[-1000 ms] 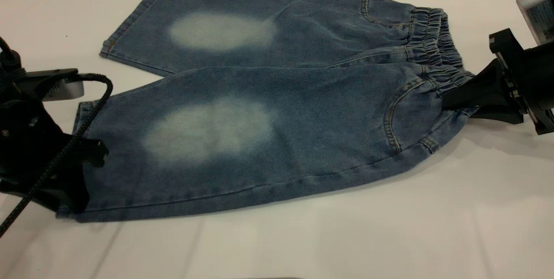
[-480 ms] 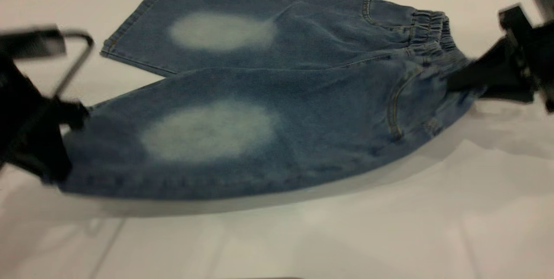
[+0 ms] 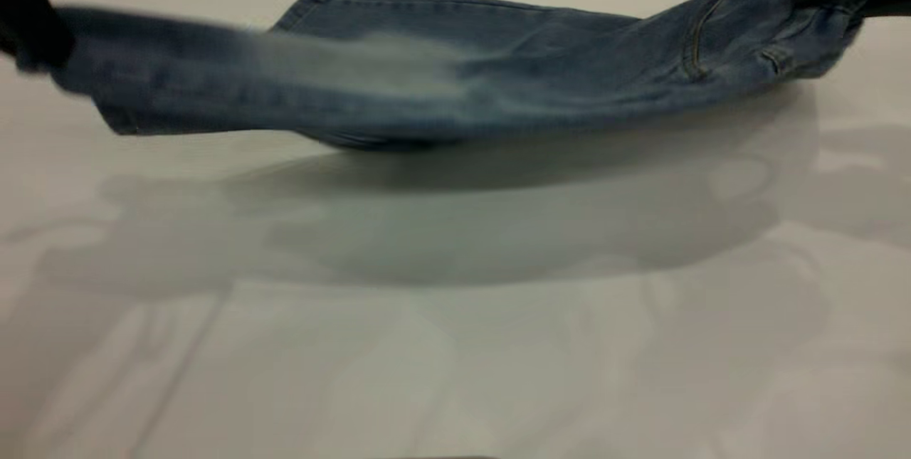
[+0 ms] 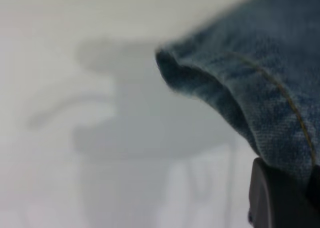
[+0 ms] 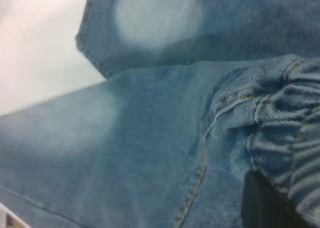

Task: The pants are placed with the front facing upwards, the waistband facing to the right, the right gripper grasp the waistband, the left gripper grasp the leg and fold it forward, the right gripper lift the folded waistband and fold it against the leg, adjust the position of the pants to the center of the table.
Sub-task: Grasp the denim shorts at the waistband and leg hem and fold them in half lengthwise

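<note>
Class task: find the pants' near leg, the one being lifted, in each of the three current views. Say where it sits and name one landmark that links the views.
Exterior view: the near leg hangs raised across the picture's left and middle.
Left wrist view: its hem fills the right side, above the left gripper.
Right wrist view: it spans the lower half.
Shared landmark: the tan stitching.

Woven denim pants [image 3: 455,92] with tan stitching, smooth matt table [image 3: 455,345]

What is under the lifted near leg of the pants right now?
Under the raised pants only bare table and their shadow show. The far leg lies behind, mostly hidden. Both grippers hold the cloth at its ends.
</note>
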Available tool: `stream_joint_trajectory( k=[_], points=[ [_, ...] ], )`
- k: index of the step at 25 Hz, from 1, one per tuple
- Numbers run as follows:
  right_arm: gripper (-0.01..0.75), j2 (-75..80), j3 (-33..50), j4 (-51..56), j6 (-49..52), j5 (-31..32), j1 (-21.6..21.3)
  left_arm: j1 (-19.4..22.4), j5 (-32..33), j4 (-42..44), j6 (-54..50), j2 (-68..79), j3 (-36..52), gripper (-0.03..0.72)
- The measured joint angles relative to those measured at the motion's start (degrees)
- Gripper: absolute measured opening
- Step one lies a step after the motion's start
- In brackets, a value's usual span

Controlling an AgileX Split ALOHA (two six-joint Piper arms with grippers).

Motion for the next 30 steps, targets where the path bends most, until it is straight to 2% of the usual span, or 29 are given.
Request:
stream_joint_trajectory(
  k=[7, 16, 24, 30],
  points=[
    [0.043, 4.13, -0.54, 0.28, 3.25, -5.7, 0.0, 0.0, -3.7, 0.49, 0.25, 7.95, -6.25, 0.05],
    [0.043, 4.6, -4.47, 3.37, 5.5, -12.13, 0.0, 0.0, -7.39, 0.09, 3.53, 21.78, -18.84, 0.05],
    [0.043, 8.71, -5.56, 9.03, -0.14, -13.71, 0.1, -0.63, -8.58, -2.99, 8.34, 30.11, -25.53, 0.05],
    [0.043, 10.12, -8.0, 11.34, -3.52, -13.71, 0.1, -3.58, -10.29, -3.01, 10.64, 33.73, -29.01, 0.05]
  ],
)
